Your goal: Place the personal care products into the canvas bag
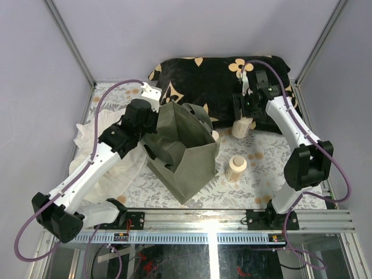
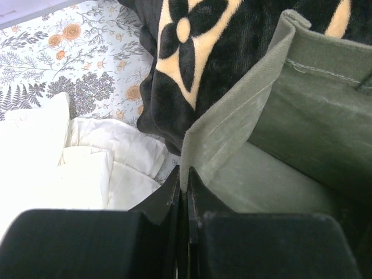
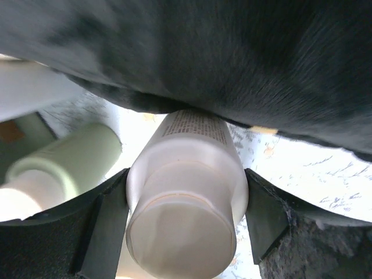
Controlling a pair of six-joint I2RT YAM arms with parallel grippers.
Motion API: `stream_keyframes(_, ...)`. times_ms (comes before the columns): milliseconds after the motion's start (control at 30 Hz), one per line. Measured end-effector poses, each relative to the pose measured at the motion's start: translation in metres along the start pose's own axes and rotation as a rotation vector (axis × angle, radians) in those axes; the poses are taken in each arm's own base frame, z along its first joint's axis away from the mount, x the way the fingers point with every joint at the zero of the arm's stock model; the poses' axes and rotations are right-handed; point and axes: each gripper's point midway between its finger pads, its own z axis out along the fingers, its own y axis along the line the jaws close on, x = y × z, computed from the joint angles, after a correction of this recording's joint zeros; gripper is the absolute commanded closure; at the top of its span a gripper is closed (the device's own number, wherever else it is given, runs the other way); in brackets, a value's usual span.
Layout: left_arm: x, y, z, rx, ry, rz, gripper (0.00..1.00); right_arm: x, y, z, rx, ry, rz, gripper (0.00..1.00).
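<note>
The olive-green canvas bag (image 1: 181,152) stands mid-table with its mouth open. My left gripper (image 1: 154,120) is shut on the bag's left rim; the left wrist view shows both jaws (image 2: 185,181) pinched on the fabric edge of the bag (image 2: 273,122). My right gripper (image 1: 243,118) is shut on an upright beige bottle (image 1: 240,130) just in front of the cushion. In the right wrist view that bottle (image 3: 186,197) fills the gap between the fingers (image 3: 107,218). A second bottle (image 1: 236,168) stands right of the bag, and a third (image 1: 215,135) peeks out behind the bag's right edge.
A black cushion with tan flower marks (image 1: 215,78) lies along the back, close behind the right gripper. A crumpled white cloth (image 1: 110,163) lies under the left arm. A floral cloth (image 1: 261,157) covers the table. Grey walls enclose three sides.
</note>
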Motion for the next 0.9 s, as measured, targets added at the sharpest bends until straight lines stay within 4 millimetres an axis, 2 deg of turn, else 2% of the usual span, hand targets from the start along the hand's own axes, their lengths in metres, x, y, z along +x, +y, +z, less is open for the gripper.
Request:
stream_keyframes(67, 0.001, 0.001, -0.003, 0.0, -0.007, -0.002, 1.0, -0.022, 0.006, -0.02, -0.01, -0.056, -0.016, 1.0)
stream_keyframes(233, 0.003, 0.002, -0.001, -0.01, -0.013, -0.003, 1.0, -0.084, 0.035, -0.089, -0.085, -0.266, -0.081, 1.0)
stream_keyframes(333, 0.003, 0.002, 0.002, -0.014, -0.029, -0.008, 1.0, -0.108, 0.06, -0.132, -0.15, -0.389, -0.131, 1.0)
stream_keyframes(433, 0.002, 0.002, 0.005, -0.015, -0.048, -0.015, 1.0, -0.123, 0.09, -0.173, -0.233, -0.493, -0.185, 1.0)
stream_keyframes(533, 0.001, 0.002, 0.007, -0.014, -0.063, -0.02, 1.0, -0.126, 0.12, -0.205, -0.331, -0.559, -0.235, 1.0)
stream_keyframes(600, 0.001, 0.001, 0.008, -0.013, -0.069, -0.021, 1.0, -0.124, 0.136, -0.218, -0.392, -0.579, -0.26, 1.0)
stream_keyframes(900, -0.002, -0.004, 0.009, 0.017, -0.084, -0.031, 1.0, -0.099, 0.207, -0.241, -0.617, -0.557, -0.359, 1.0)
